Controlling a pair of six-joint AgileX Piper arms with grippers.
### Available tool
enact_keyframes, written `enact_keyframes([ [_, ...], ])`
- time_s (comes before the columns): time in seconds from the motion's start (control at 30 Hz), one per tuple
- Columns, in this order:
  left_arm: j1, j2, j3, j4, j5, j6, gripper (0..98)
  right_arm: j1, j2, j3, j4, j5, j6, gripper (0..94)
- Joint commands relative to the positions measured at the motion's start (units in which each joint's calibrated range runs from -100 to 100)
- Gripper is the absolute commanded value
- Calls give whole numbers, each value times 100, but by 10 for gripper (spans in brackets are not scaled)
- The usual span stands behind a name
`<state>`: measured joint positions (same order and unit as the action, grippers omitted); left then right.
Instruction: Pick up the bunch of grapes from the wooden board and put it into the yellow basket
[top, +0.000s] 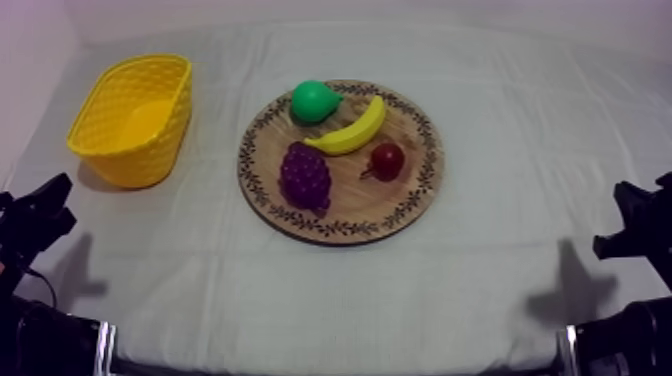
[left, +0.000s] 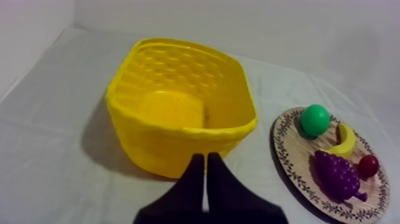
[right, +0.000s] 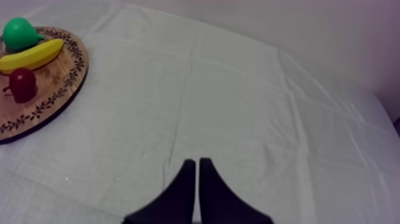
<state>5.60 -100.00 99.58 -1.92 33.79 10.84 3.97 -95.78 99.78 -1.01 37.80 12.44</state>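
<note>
Top view: bunch of grapes (top: 305, 175) lies on the wooden board (top: 340, 228), at about 8 o'clock from the board's centre and inside the patterned rim. Neither hand touches it.

Other fruit on the board:
- pear (top: 313, 101) at 11 o'clock
- banana (top: 352, 130) just beside the pear, running from the centre toward 1 o'clock
- small red fruit (top: 387, 160) at 3 o'clock, near the banana's lower edge

Yellow basket (top: 130, 165) stands upright on the surface (top: 500, 250) at 9 o'clock from the board, apart from it, with nothing inside.

Left hand (left: 205, 158): fingers together in a narrow wedge, gripping nothing. It hovers well above the surface's 8 o'clock corner, just short of the basket wall.

Right hand (right: 196, 162): fingers also together, nothing held. It hovers at 4 o'clock well above bare cloth, well apart from the board.
</note>
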Motion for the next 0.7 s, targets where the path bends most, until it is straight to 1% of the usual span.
enact_keyframes([
  [0.0,1,0,-2,-1,0,2,0,1,2,-1,1,2,-3,3],
  [0.53,-1,0,-2,-1,0,28,0,1,2,-1,1,2,-2,3],
  [0.57,-14,0,-2,-6,0,3,0,1,2,-1,1,2,-1,3],
  [0.67,-53,0,-8,-32,0,-243,0,1,2,-1,1,2,-3,3],
])
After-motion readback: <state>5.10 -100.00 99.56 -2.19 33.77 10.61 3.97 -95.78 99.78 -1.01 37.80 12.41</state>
